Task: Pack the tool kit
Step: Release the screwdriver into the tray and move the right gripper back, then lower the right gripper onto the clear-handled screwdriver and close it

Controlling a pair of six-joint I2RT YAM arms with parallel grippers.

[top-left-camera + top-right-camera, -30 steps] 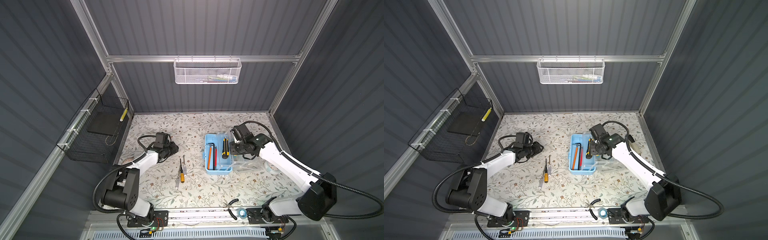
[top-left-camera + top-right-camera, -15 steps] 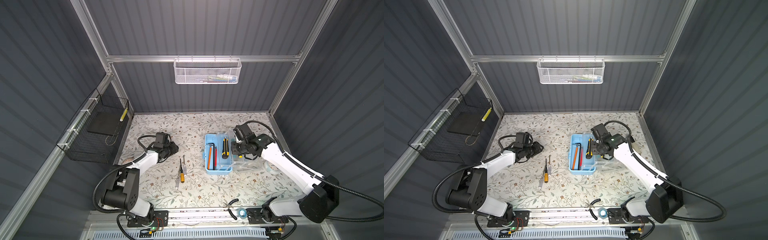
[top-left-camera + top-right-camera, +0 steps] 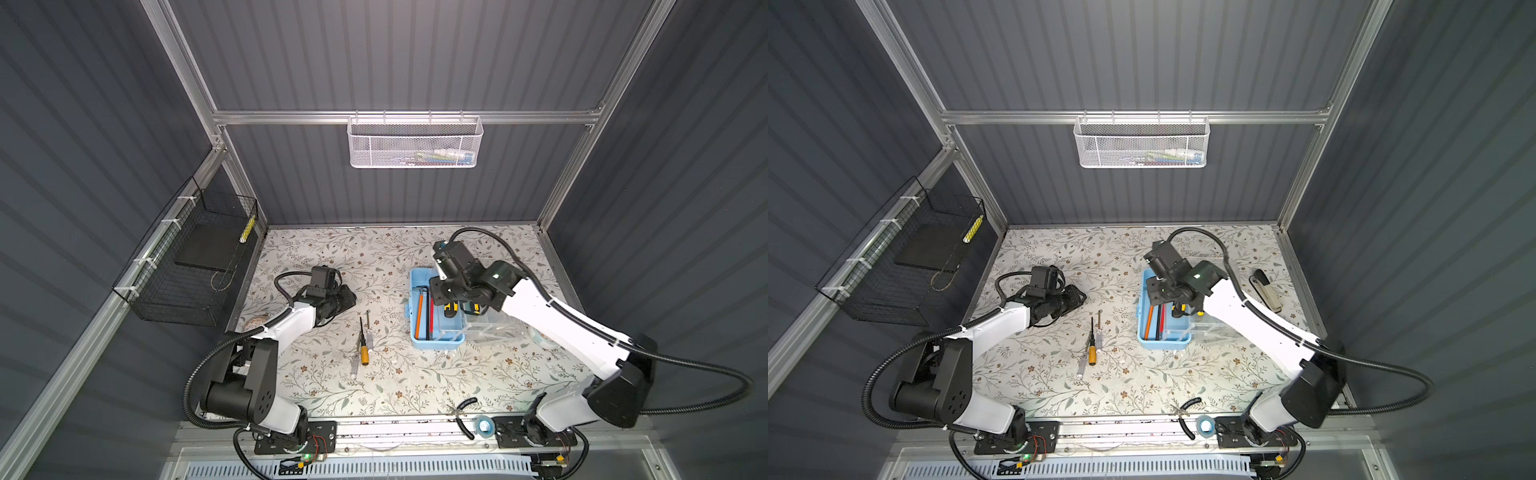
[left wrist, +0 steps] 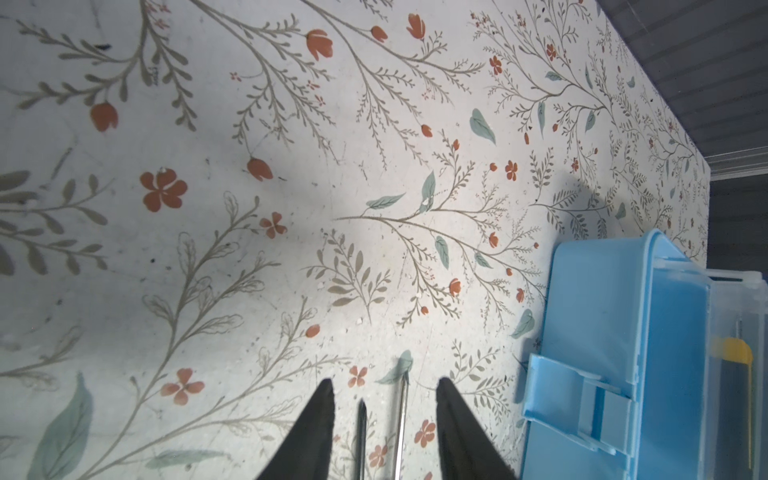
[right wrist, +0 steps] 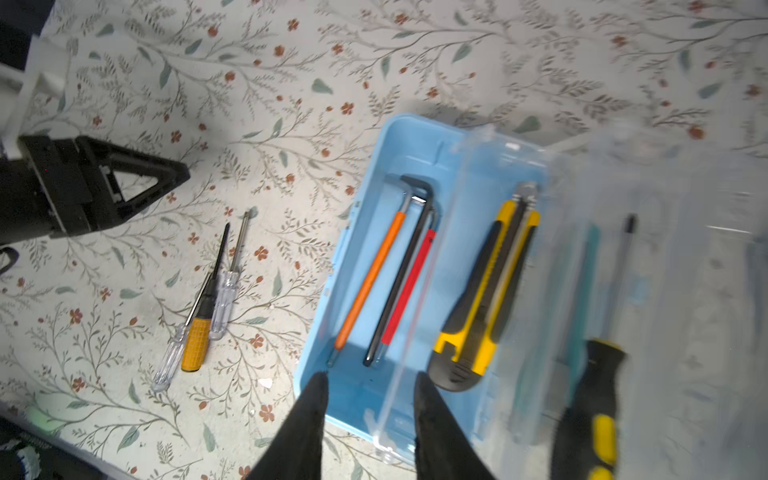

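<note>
Tool kit (image 5: 399, 145) beneath right tool (image 5: 370, 378)

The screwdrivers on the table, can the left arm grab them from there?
Probably yes. The left gripper is open right by the screwdrivers, and their tips show between its fingers in the left wrist view. Nothing lies in between, and the blue box sits off to the side.

Bright, soft-shadowed light; right wrist view partly blurred.
</note>
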